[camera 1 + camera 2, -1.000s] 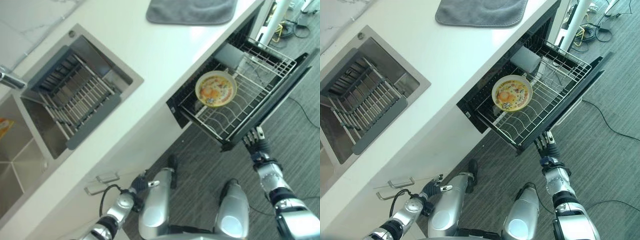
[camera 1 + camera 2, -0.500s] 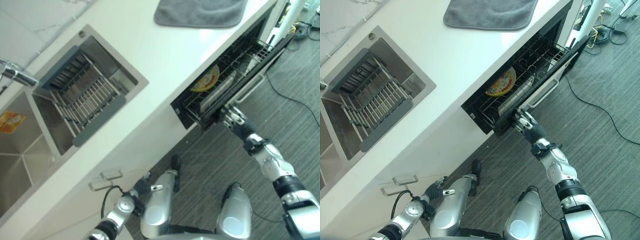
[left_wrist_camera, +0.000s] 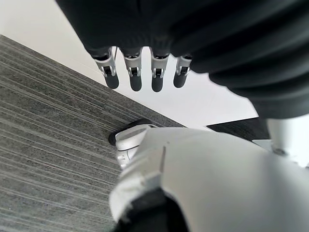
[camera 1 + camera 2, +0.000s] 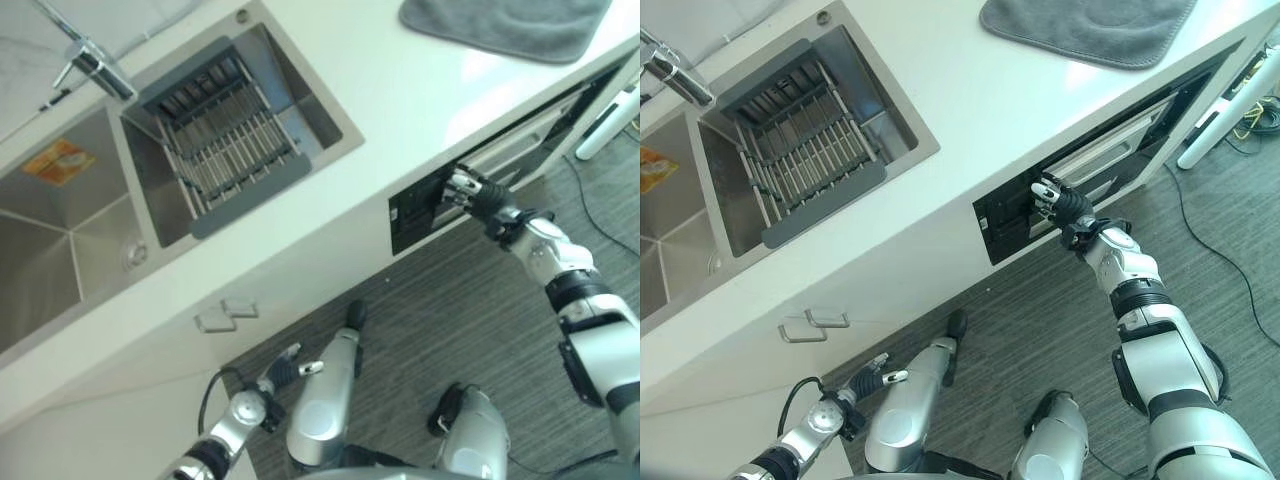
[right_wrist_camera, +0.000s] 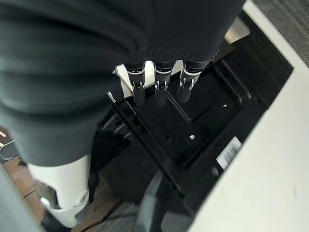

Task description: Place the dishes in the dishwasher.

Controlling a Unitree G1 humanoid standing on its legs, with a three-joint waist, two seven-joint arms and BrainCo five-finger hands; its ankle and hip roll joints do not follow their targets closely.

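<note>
Grey cloth (image 4: 1087, 27) (on the counter (image 4: 970, 120)) lies above the dishwasher (image 4: 1080, 185).

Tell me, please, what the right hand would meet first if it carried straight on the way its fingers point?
Most likely the dishwasher door: the right hand already points its straight fingers at the door's dark end, seemingly touching it, though depth is unclear.

Dishwasher door (image 4: 1095, 170) nearly closed under the counter (image 4: 400, 110), only a thin gap left at its top edge, prob. too narrow for a hand. Right hand (image 4: 1058, 204) w/ straight fingers is against the door's black panel. Carpet floor (image 4: 1030, 330) in front is open. Left hand (image 4: 283, 371) hangs low by the cabinet front (image 4: 840, 300), fingers relaxed.
</note>
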